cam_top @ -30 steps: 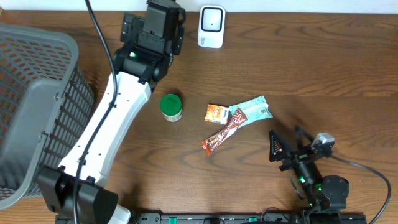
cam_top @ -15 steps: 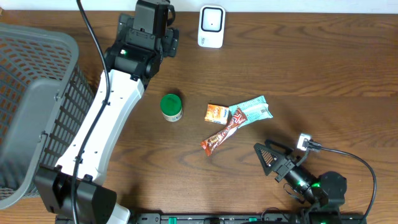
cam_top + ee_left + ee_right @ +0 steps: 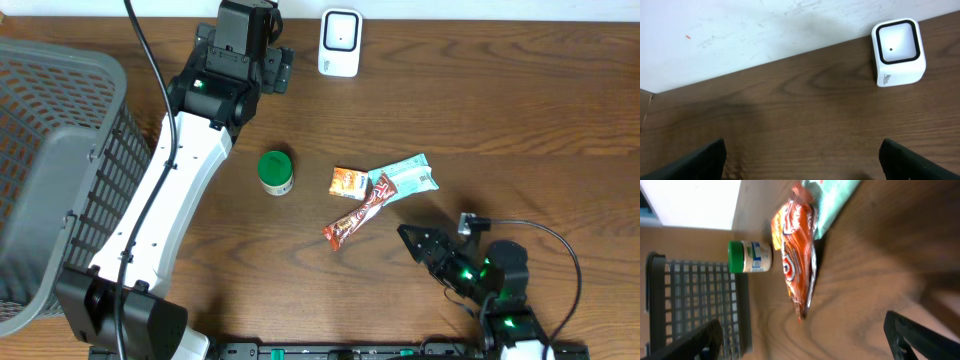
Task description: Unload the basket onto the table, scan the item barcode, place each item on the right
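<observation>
The left gripper (image 3: 805, 160) hung at the far edge of the table (image 3: 540, 120). Its fingers were spread wide with only bare wood between them, and it held nothing. The white scanner (image 3: 897, 52) stood just to its right, close against the white wall (image 3: 740, 30) (the tabletop ended right there, so little room lay behind it).

The right gripper (image 3: 420, 243) sat low near the front edge, jaws likewise wide apart and empty, pointing toward the cluster of goods at the table's middle. Nearest to it lay the red snack bar (image 3: 358, 212), slanted, its upper end lying over the edge of a teal packet (image 3: 408, 176) and just beside a small orange packet (image 3: 348, 182). A green-lidded jar (image 3: 275, 172) stood upright, apart from these on their left and near the left arm's white link. The grey basket (image 3: 50, 180) took up the table's left edge.

Open wood stretched across the far right part and between the scanner and the cluster. A narrower bare strip separated the right gripper from the bar.
</observation>
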Action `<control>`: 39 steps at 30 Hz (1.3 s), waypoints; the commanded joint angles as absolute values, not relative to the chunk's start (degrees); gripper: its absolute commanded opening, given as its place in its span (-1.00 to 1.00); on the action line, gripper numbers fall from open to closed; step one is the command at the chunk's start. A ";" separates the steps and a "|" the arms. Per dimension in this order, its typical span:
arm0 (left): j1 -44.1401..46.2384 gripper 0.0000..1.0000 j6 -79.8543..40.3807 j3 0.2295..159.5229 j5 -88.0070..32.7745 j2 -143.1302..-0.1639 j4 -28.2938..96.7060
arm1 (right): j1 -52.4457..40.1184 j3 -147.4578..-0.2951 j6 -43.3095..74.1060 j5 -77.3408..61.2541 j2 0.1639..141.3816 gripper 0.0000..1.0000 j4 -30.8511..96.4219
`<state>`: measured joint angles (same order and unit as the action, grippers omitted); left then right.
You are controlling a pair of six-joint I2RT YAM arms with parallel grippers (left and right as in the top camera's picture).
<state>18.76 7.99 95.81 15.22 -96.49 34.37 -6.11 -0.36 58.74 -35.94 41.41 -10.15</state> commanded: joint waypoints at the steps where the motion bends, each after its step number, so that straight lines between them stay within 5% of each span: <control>1: 18.55 0.96 8.73 95.81 14.96 -95.48 34.39 | -9.72 -0.30 62.02 -30.74 49.76 0.98 -17.02; 12: 18.55 0.96 8.75 95.81 14.96 -95.48 34.41 | -20.88 -1.37 72.16 -22.61 78.54 0.99 -43.46; 23: 18.55 0.96 8.78 95.81 14.98 -95.48 34.68 | -24.84 -13.21 74.19 -26.81 97.91 0.97 -43.05; 33: 18.55 0.96 8.80 95.81 15.03 -95.48 34.70 | -24.27 -16.16 76.20 -30.76 103.63 -0.19 -41.93; 39: 18.55 0.96 8.80 95.79 15.00 -95.48 34.92 | -24.32 -16.12 74.94 -31.09 103.61 -0.28 -41.52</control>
<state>18.76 7.99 95.81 15.09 -96.49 34.70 -24.03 -18.31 75.66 -32.82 100.82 -44.49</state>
